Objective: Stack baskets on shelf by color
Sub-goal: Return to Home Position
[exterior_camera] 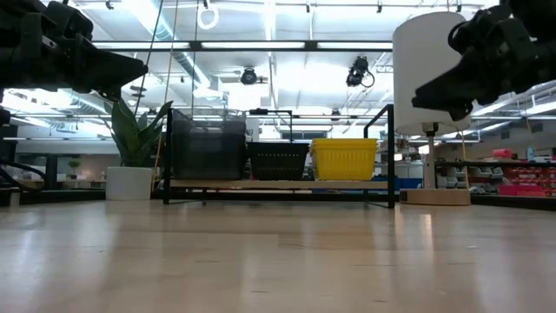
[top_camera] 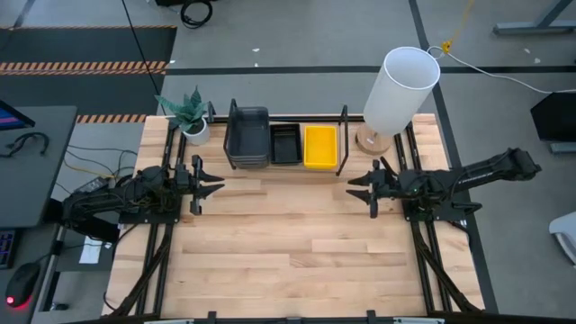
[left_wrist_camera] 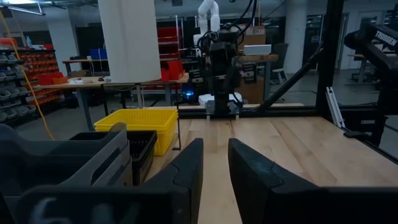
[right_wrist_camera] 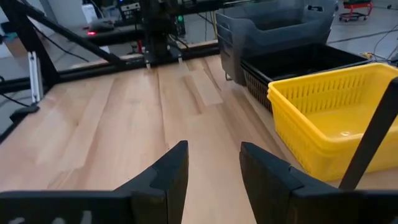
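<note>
So from where we're sitting the sorting looks basically done: the shelf (top_camera: 343,139) at the far edge of the table (top_camera: 288,252) carries all three colours side by side, with the grey baskets (top_camera: 247,137) toward the left, the black baskets (top_camera: 286,144) in the middle and the yellow baskets (top_camera: 320,147) toward the right. The low view shows the grey pile standing tallest. We can't count how many trays are nested in each pile, so we're only guessing that all nine are up there. The left gripper (top_camera: 216,188) hangs over the left part of the table and the right gripper (top_camera: 353,187) over the right part, facing each other just in front of the shelf's ends. Both have their fingers spread a little with nothing between them, and the wrist views show bare wood through the gaps. What's left, we reckon, is just parking the arms, and that's where it could bite us. The right arm sits near the tall white cylinder (top_camera: 400,90) and the shelf's upright end, so a wide swing or an elbow coming round could clip either one and knock the yellow pile crooked. Same deal on the left with the potted plant (top_camera: 187,112) and the grey pile — the tallest stack is the one we'd expect to shift first if the rack gets bumped.
</note>
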{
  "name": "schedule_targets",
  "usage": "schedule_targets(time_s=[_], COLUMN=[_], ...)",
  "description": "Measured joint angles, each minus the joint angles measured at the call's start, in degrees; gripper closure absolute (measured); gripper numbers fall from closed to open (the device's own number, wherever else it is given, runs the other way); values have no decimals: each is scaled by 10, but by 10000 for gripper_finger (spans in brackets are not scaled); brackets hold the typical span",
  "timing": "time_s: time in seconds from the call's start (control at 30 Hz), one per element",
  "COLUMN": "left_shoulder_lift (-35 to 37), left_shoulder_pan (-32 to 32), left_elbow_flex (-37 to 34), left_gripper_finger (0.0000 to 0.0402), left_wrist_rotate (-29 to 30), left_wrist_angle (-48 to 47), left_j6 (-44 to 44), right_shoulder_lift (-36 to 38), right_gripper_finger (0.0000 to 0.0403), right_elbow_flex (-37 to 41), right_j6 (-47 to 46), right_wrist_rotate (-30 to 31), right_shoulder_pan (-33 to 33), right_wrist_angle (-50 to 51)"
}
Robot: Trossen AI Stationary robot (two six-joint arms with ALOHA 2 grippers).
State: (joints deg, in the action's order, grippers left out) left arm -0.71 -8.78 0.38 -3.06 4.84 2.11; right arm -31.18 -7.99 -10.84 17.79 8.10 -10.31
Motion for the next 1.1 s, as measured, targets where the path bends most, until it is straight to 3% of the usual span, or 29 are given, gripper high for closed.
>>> schedule_targets(time_s=[0.37,0.63,0.83,1.1], left_shoulder_lift=[0,0,0,0], left_shoulder_pan=[0,0,0,0], left_elbow_flex=[0,0,0,0], left_gripper_finger=[313,321,316,316], left_wrist_rotate=[0,0,0,0], left_wrist_angle=[0,0,0,0], left_j6=[0,0,0,0], right_shoulder_lift=[1,1,1,1], right_gripper_finger=[254,254,254,254], right_elbow_flex=[77,76,76,76], right_j6=[-7,-83,-12,-13], right_wrist_rotate=[-1,0,1,1], right_shoulder_pan=[0,0,0,0], right_wrist_angle=[-102,-98,-93,-93])
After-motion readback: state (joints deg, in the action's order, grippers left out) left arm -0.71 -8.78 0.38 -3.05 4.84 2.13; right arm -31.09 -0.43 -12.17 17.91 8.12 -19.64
